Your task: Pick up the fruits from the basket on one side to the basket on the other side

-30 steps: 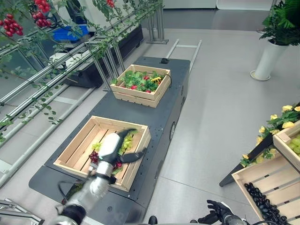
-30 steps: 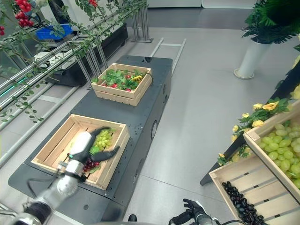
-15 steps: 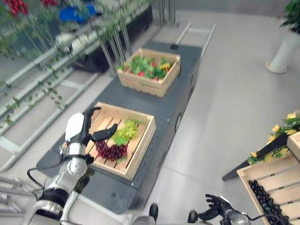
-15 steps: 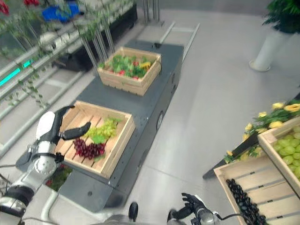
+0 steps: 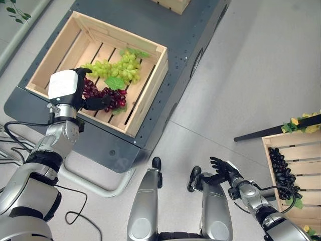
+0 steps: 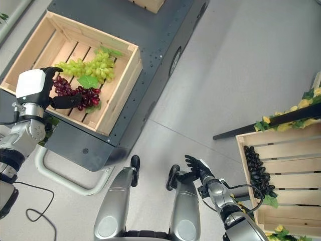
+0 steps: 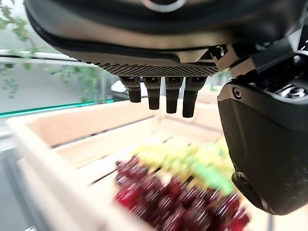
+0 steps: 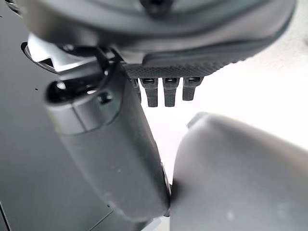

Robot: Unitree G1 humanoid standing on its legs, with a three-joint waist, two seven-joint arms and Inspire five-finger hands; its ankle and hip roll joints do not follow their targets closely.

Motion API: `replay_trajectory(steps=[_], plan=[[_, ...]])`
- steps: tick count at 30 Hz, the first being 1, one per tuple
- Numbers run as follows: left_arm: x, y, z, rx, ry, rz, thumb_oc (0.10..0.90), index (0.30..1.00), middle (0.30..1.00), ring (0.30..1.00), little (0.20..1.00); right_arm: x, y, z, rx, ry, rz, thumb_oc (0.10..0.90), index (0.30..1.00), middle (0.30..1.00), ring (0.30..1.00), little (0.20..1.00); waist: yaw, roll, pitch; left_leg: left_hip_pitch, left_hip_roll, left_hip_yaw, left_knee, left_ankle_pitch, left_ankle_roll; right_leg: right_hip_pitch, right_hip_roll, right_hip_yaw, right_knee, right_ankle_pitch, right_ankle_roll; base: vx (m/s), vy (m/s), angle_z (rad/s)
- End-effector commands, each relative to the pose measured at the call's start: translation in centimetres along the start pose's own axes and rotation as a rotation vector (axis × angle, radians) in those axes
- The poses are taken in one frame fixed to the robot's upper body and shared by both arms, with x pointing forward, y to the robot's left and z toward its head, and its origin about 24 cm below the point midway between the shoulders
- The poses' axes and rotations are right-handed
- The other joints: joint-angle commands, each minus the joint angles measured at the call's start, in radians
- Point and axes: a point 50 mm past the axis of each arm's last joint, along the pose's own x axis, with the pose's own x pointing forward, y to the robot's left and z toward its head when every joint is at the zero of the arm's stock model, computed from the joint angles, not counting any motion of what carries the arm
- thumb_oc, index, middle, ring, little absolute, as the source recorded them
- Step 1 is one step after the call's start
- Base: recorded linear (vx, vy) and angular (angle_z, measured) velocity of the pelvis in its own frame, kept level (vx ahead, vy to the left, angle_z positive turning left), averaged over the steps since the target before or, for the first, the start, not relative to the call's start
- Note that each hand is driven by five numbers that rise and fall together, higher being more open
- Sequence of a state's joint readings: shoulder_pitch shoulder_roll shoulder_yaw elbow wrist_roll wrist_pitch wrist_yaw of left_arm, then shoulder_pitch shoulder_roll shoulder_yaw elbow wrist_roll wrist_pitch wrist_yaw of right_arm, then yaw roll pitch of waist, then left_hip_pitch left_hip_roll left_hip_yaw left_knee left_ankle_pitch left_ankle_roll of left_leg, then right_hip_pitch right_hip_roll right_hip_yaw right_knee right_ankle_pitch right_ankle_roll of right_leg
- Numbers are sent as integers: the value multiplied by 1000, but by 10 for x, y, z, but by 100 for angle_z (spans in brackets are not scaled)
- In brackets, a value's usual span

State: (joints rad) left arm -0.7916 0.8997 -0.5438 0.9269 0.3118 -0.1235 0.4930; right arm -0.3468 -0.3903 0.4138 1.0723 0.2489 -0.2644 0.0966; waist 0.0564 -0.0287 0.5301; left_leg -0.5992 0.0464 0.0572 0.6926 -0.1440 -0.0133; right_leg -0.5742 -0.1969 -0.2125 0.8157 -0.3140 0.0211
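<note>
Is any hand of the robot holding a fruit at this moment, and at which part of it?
Nothing is held. The left hand hovers open over the red grapes in the wooden crate; the right hand is open and empty.

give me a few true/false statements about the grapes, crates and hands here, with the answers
1. The left hand is over the red grapes in the wooden crate on the dark cart. True.
2. The left hand is shut on the red grapes and has them raised above the crate. False: its fingers are open, and the bunch lies on the crate's slats.
3. Green grapes lie in the same crate as the red ones. True.
4. The right hand carries a bunch of green grapes. False: it is open, low over the floor, holding nothing.
5. The crate at the robot's right holds black grapes. True.
</note>
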Motion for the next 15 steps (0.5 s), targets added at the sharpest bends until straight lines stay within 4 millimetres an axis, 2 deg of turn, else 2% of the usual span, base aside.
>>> replay_trajectory(steps=[1,7,10,15], plan=[[19,78,-24,40,63,258,800,900,900,900,900,-13,-11,-11,9,-25,5,800,900,900,900,900,-7,-1,-10,29,-25,60,32,-123,55,49,43,-15,-40,9,-44,18,66,-3],[24,101,-33,135,104,282,800,900,900,900,900,-13,-15,-5,1,-44,10,800,900,900,900,900,-9,-14,-10,-62,-12,64,90,-140,61,-42,43,-18,17,5,-45,16,49,5],[28,110,-26,163,69,285,800,900,900,900,900,-14,-18,-4,-4,-44,4,800,900,900,900,900,-10,-19,-10,-87,-11,61,102,-144,66,-67,42,-22,29,6,-43,19,23,5],[33,112,-16,205,13,259,800,900,900,900,900,-13,-22,0,1,-59,-5,800,900,900,900,900,-8,-21,-10,-110,-12,56,119,-152,68,-87,42,-24,41,6,-41,19,17,1]])
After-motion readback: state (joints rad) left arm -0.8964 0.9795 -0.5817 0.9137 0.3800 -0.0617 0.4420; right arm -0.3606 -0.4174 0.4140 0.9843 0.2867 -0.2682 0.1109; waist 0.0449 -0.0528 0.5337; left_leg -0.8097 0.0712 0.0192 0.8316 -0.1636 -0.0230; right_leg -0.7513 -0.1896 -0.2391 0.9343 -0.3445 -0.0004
